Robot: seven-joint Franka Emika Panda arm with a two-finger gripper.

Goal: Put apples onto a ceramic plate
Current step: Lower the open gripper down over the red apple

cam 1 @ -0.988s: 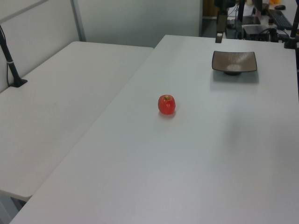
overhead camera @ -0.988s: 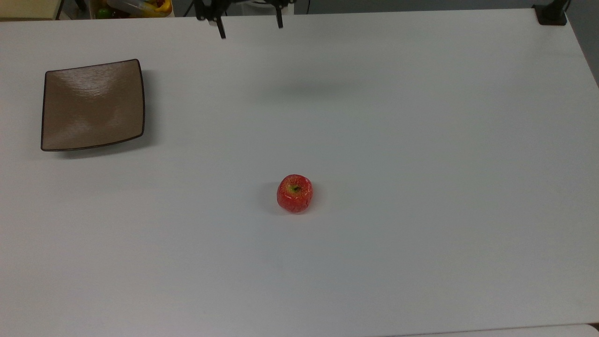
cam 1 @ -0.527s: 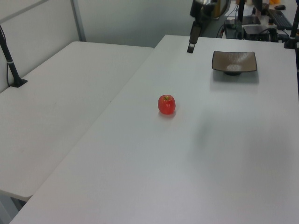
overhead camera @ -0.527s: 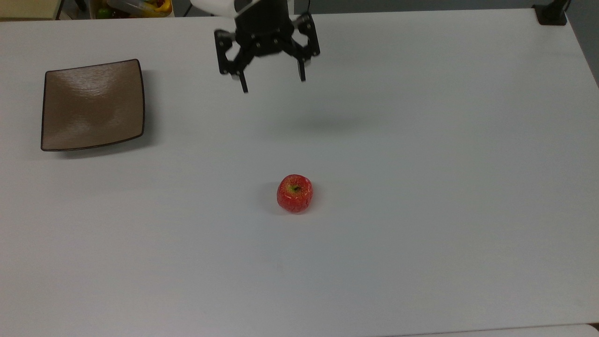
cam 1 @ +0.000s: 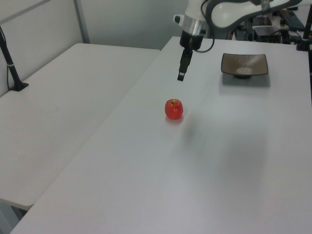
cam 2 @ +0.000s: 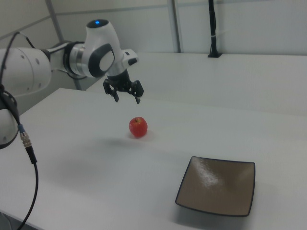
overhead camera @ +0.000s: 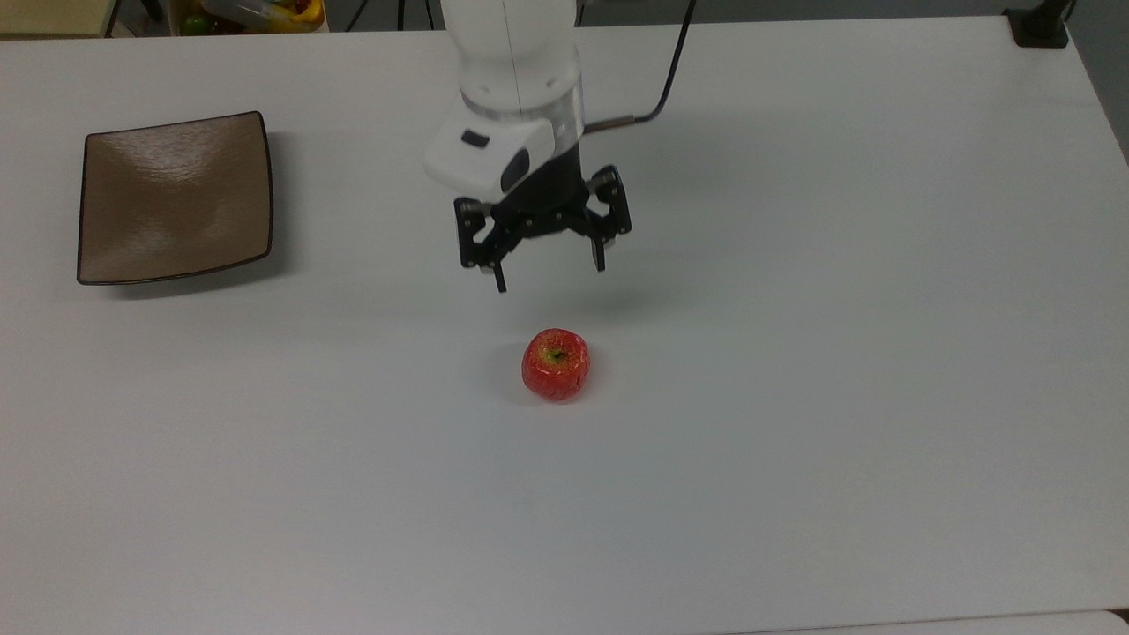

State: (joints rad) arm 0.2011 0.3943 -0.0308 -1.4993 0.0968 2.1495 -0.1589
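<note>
Top view: gripper [overhead camera: 549, 275] hangs just beyond the apple [overhead camera: 556, 364], fingers spread wide, empty; ceramic plate [overhead camera: 174, 197] lies well apart at the top view's left.

Left view: apple [cam 1: 174, 108] sits stem-up on the table [cam 1: 234, 161].

Right view: glossy skin [cam 2: 138, 126] looks slippery, the body firm and probably light; I'd pinch across the widest middle.

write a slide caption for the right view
Open gripper hovers above a red apple on the white table; brown plate waits empty.
</note>
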